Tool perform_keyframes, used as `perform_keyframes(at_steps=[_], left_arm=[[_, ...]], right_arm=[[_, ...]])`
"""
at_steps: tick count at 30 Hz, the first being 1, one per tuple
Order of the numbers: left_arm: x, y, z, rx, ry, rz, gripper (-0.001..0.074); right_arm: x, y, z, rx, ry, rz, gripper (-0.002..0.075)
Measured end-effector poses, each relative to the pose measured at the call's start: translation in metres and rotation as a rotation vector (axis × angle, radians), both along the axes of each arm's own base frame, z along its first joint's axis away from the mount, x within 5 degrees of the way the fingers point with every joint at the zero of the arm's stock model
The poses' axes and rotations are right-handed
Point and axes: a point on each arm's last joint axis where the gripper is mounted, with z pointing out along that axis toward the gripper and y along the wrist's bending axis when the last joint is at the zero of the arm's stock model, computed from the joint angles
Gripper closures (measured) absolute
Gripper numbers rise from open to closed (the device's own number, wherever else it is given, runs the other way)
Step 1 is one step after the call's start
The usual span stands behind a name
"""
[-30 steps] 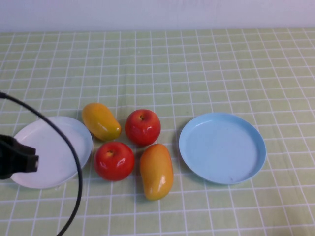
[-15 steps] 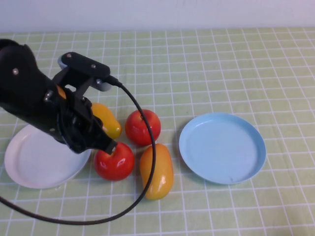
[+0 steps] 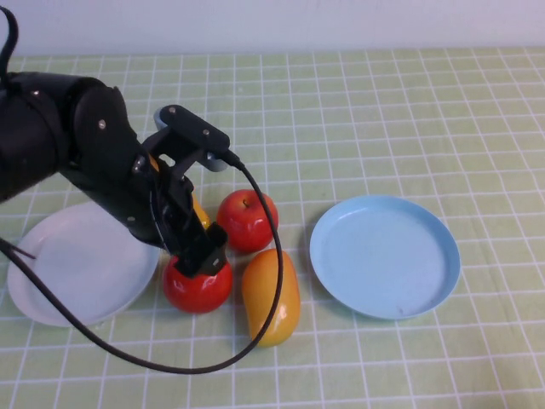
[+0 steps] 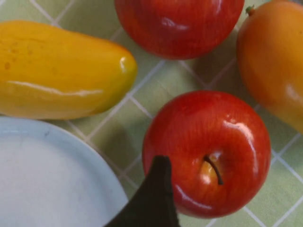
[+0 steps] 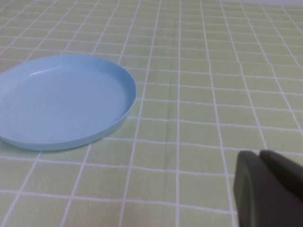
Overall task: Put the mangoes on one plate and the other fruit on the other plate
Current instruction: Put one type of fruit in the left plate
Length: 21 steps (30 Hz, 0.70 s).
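Note:
Two red apples lie mid-table, the near apple and the far apple. The near mango lies beside them. The far mango is mostly hidden under my left arm in the high view. The white plate is on the left and the light blue plate on the right; both hold nothing. My left gripper hovers open just over the near apple, one finger beside it. My right gripper is shut, held well above the table, out of the high view.
A green checked cloth covers the table. A black cable loops from the left arm over the near mango and the front of the table. A pale wall runs along the back edge.
My left arm has swung in from the left edge, across the white plate, to stand over the near apple. The fruit and plates have not moved.

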Motion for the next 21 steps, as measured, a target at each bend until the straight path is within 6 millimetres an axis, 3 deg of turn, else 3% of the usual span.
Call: perform_keyframes(at_steps=[8, 21], left_arm=[[0.001, -0.015, -0.018, 0.018, 0.054, -0.039, 0.0070], [0.011, -0.015, -0.033, 0.081, 0.035, -0.033, 0.0069]], right_arm=[[0.000, 0.000, 0.000, 0.000, 0.000, 0.000, 0.0741], [0.000, 0.000, 0.000, 0.000, 0.000, 0.000, 0.0741]])
